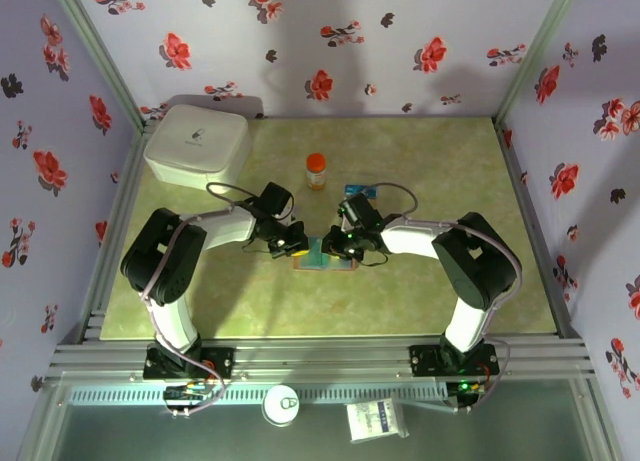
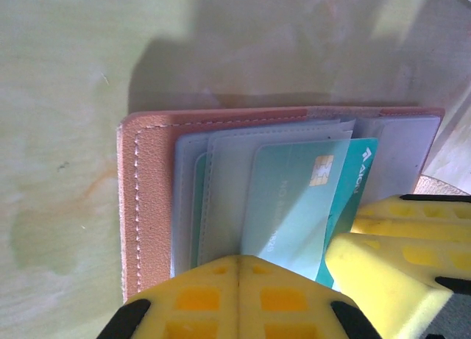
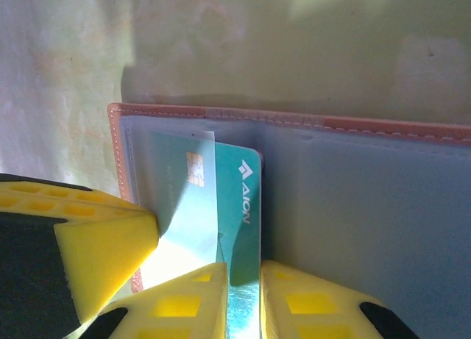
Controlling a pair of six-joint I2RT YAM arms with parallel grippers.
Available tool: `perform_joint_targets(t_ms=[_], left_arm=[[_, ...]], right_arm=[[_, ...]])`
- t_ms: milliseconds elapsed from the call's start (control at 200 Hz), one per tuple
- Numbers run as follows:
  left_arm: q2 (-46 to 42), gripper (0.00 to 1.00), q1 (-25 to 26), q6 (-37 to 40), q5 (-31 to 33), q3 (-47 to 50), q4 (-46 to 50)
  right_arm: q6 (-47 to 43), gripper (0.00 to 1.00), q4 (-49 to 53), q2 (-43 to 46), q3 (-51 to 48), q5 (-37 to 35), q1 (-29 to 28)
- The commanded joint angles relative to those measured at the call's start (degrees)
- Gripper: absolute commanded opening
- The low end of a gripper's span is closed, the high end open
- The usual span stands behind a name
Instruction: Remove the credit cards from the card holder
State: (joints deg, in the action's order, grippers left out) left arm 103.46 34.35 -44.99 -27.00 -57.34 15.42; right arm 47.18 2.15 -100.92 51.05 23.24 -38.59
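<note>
Card holder (image 1: 325, 258), reddish-brown leather with clear grey-blue sleeves inside, lies open and flat near the middle of the table (image 1: 430, 161), a little toward the near edge. Its long axis runs left to right, parallel with that edge.

Two teal cards sit inside the card holder. A paler chip card (image 2: 294, 199) lies slightly tilted in its sleeve. Its darker AION side (image 3: 246, 192) pokes out. Both have their long axes across the card holder's long axis, free ends pointing toward the fingers. A blue card (image 1: 360, 192) lies loose on the table beyond the card holder, toward the far edge.

The left gripper (image 2: 237, 264) has its yellow fingers clenched together, tips resting on the sleeves at one long edge of the card holder, just beside the chip card. The right gripper (image 3: 243, 280) sits just beside it. Its fingers stand a narrow slit apart, with a strip of the AION card showing between them. They do not pinch that card yet.

An orange bottle (image 1: 316, 169) stands farther back, and a white box (image 1: 197, 144) fills the far left corner.
</note>
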Motion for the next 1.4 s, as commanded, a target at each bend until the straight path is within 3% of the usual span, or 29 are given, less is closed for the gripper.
perform_joint_targets(t_ms=[0, 265, 530, 960, 1395], left_arm=[[1.3, 0.00, 0.2, 1.2, 1.1, -0.8, 2.1], [1.4, 0.00, 0.3, 0.7, 1.1, -0.3, 2.0], [0.7, 0.00, 0.3, 0.6, 1.3, 0.2, 1.9], [-1.4, 0.00, 0.6, -1.5, 0.8, 1.6, -0.2], [-3.4, 0.00, 1.2, -4.2, -0.3, 5.7, -4.8]], right_arm=[[1.2, 0.16, -2.5, 1.4, -1.4, 1.1, 0.7], [3.0, 0.08, -8.2, 2.2, -4.8, 3.3, 2.5], [2.0, 0.08, -7.9, 5.4, -7.8, 3.0, 4.8], [-5.9, 0.08, 12.2, 10.6, -2.8, -4.8, 5.2], [-8.3, 0.10, 21.2, 7.5, 4.8, -8.9, 1.5]])
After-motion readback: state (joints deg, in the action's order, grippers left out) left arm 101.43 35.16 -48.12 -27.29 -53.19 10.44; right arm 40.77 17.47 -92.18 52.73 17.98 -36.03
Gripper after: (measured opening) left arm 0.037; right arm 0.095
